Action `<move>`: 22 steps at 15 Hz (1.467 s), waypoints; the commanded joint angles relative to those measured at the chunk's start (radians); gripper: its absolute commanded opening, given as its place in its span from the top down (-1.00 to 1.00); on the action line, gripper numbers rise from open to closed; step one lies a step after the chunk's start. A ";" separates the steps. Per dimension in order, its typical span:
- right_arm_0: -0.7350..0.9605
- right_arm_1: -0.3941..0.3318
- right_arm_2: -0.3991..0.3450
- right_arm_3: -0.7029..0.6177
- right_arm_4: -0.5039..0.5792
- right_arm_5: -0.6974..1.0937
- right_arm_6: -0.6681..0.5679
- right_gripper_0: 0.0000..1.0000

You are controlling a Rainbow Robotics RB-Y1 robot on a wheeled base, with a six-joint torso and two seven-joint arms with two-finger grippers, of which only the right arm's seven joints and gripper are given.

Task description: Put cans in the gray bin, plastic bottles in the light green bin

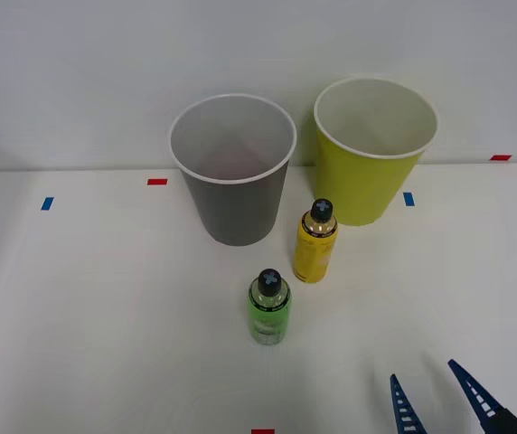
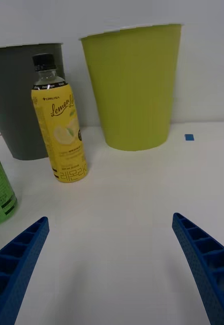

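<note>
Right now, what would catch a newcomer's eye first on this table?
The two tall bins at the back: the gray bin on the left, the light green bin on the right. In front of them stand the yellow bottle and, nearer, the green bottle. The right gripper waits open, near right.

We seem to be in a lab test cell: a plain white worktop against a bare white wall, with small red tape markers and blue tape markers stuck on it as placement marks.
</note>
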 commanded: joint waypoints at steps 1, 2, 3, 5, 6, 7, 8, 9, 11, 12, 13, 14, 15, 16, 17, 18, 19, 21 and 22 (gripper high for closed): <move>-0.009 0.030 -0.008 0.030 0.071 -0.058 -0.020 -0.66; -0.003 0.053 -0.022 0.030 0.103 -0.065 -0.021 -0.67; -0.001 0.076 -0.037 0.030 0.143 -0.065 -0.026 -0.66; -0.001 0.085 -0.039 0.030 0.157 -0.068 -0.027 -0.66; -0.001 0.085 -0.034 0.031 0.159 -0.073 -0.024 -0.66; -0.003 0.086 -0.031 0.030 0.159 -0.078 -0.026 -0.68; -0.009 0.086 -0.031 0.030 0.157 -0.081 -0.027 -0.67; -0.010 0.088 -0.029 0.030 0.159 -0.082 -0.026 -0.67; -0.020 0.088 -0.037 0.030 0.169 -0.091 -0.029 -0.66; -0.023 0.088 -0.037 0.030 0.169 -0.091 -0.030 -0.66; -0.023 0.088 -0.039 0.030 0.171 -0.093 -0.033 -0.67; -0.024 0.088 -0.048 0.030 0.178 -0.091 -0.040 -0.67; -0.024 0.088 -0.065 0.030 0.198 -0.091 -0.047 -0.67; -0.021 0.088 -0.078 0.030 0.223 -0.091 -0.084 -0.66; -0.015 0.088 -0.094 0.030 0.246 -0.094 -0.122 -0.66; -0.014 0.086 -0.100 0.030 0.252 -0.099 -0.130 -0.67; -0.014 0.086 -0.100 0.030 0.252 -0.099 -0.130 -0.66; -0.020 0.086 -0.100 0.039 0.251 -0.096 -0.138 -0.67; -0.027 0.093 -0.100 0.060 0.251 -0.099 -0.135 -0.67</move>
